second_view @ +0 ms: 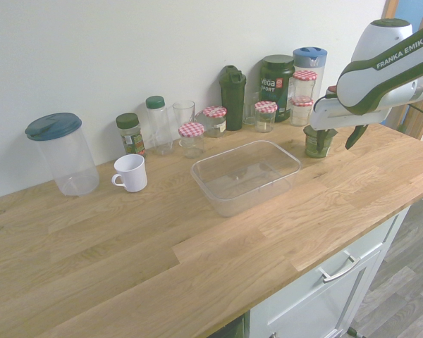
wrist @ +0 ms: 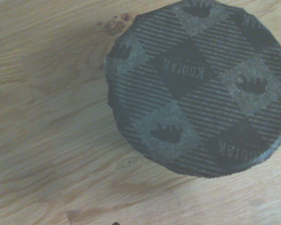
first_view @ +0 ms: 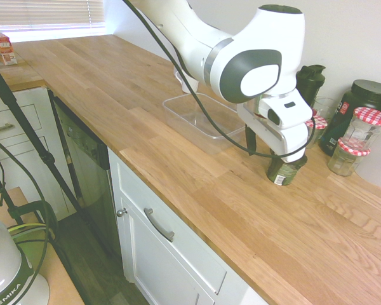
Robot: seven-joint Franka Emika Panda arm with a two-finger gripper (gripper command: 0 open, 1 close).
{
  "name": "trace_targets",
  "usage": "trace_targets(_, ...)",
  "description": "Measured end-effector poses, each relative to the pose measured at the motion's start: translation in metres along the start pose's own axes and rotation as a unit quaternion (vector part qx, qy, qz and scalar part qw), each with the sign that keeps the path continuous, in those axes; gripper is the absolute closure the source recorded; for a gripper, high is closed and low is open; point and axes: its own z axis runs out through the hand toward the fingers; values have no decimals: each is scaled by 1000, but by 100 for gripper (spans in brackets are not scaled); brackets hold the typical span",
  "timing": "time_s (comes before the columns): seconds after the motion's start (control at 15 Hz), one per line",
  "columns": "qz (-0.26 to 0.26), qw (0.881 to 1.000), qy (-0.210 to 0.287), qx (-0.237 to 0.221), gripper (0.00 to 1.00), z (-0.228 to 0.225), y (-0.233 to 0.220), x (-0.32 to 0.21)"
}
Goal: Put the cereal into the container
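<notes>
Second exterior view: reach step. Hand (second_view: 336,132) open, directly above the cereal (second_view: 317,143), which stands on the counter (second_view: 197,246) beside the container (second_view: 245,175). Next: descend, close on the jar.

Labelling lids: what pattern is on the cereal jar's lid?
Dark striped diamonds on the cereal jar's lid, clearest in wrist view.

The squat dark green cereal jar (second_view: 318,143) stands upright near the shallow, clear, empty container (second_view: 245,175).

Along the counter's back edge: five red-checkered-lid jars (second_view: 192,138), one white mug (second_view: 130,172), one clear tray (second_view: 245,176), one drinking glass (second_view: 184,113), one green cereal jar (second_view: 317,143).
</notes>
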Motion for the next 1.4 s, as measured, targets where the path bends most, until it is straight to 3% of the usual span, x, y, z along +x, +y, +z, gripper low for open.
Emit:
trace_targets(1.27,50,998,26,26,0,58,-38,35)
trace_targets(1.33,51,998,26,28,100,59,-39,36)
trace_targets(1.4,53,998,27,30,100,59,-40,37)
